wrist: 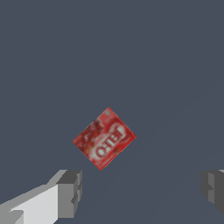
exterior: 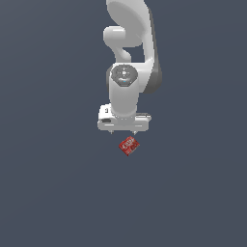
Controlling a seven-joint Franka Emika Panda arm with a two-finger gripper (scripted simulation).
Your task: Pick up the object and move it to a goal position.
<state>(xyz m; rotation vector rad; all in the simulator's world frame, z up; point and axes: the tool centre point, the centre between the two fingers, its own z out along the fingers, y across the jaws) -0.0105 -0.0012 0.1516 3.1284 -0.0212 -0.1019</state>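
Observation:
The object (exterior: 129, 145) is a small flat red box with a whitish printed label, lying turned at an angle on the dark grey floor. In the wrist view the object (wrist: 104, 138) sits well clear of both fingers. My white gripper (exterior: 124, 130) hangs just above and slightly behind it, narrow finger tips pointing down. The gripper (wrist: 142, 192) is open, its grey fingertips (wrist: 70, 192) spread wide with nothing between them.
The white arm (exterior: 128, 48) rises behind the gripper toward the top of the exterior view. Plain dark grey floor (exterior: 48, 193) surrounds the box on all sides.

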